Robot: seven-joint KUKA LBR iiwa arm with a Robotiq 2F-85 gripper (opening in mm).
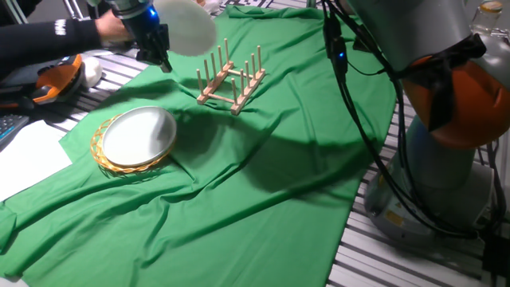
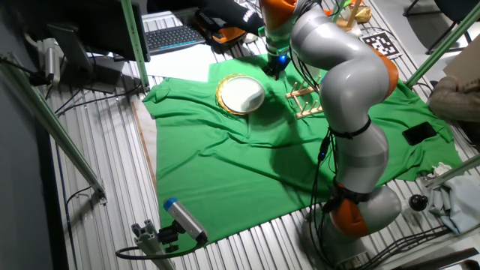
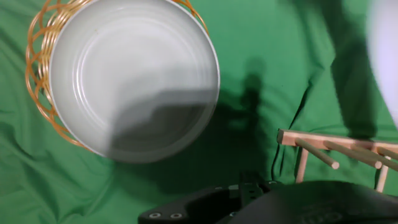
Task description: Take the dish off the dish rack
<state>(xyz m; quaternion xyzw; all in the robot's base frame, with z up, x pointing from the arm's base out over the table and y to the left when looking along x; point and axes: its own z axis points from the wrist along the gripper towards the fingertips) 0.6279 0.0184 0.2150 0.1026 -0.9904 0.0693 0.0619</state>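
The white dish hangs in the air at the back left, above and left of the dish rack, blurred. My gripper is at its left edge and looks shut on it. The light wooden dish rack stands empty on the green cloth. In the hand view the rack is at the lower right and the held dish is a white blur at the right edge; my fingers show at the bottom edge. In the other fixed view the arm hides the dish, and the rack shows beside it.
A second white plate lies in a round wicker basket left of the rack, also in the hand view. A person's black-sleeved arm reaches in at the back left. My arm's base and cables stand at the right.
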